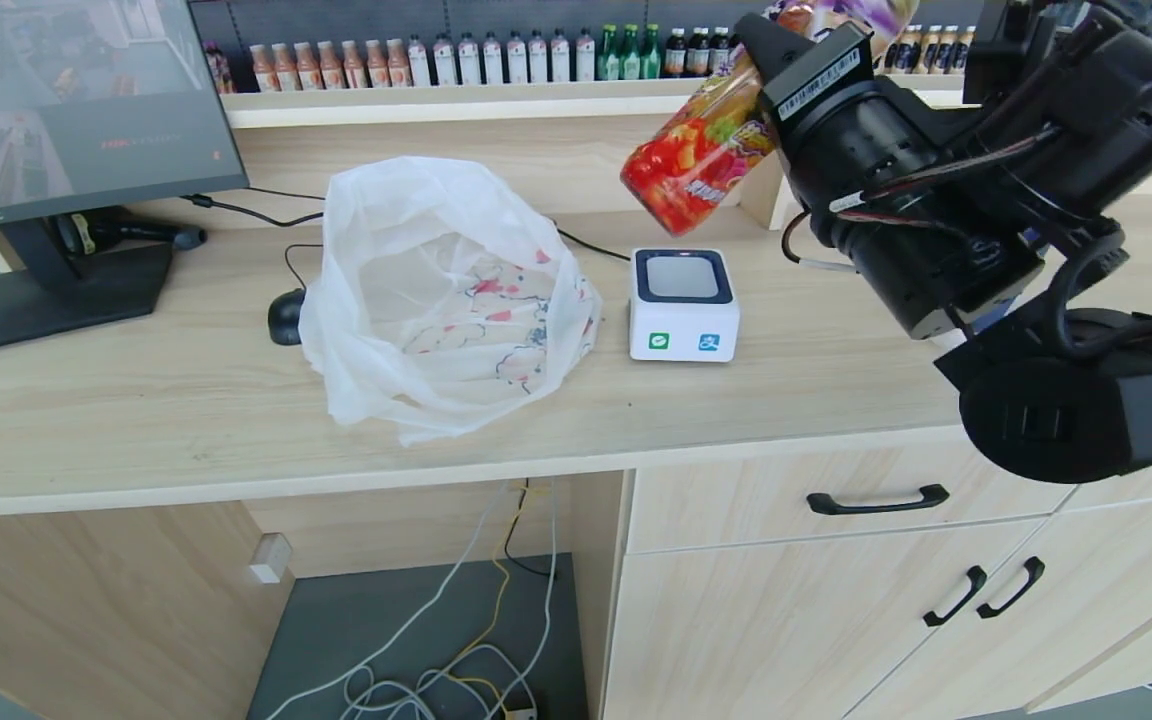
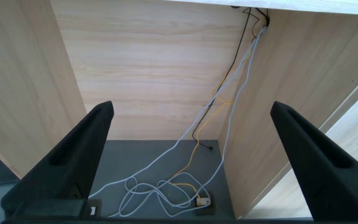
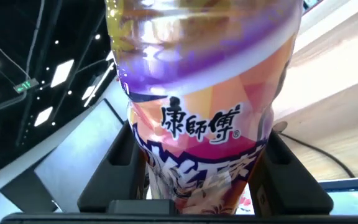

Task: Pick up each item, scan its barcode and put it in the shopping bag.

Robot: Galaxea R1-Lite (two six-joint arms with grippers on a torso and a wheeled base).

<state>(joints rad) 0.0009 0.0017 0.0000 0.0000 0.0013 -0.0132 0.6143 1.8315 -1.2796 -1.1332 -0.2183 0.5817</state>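
Clamping the right claw (image 1: 758, 60) around a bright drink bottle (image 1: 696, 165) and holding it tilted in the air, with the lower end angled down toward the white scanner (image 1: 684, 303) just below the claw, probably presenting the barcode to the glass window. Aiming next for the shopping bag (image 1: 446, 290), standing open on the desk (image 1: 136, 400) beyond the scanner from the claw, with the mouth gaping upward. Holding the left claw (image 2: 191, 109) released and empty in front of the desk, pointing toward the loose cables (image 2: 166, 193) under it. Facing no obstacle between bottle and bag except the scanner itself; leaving the mouse (image 1: 286, 317) and monitor (image 1: 66, 100) farther off, past the bag.
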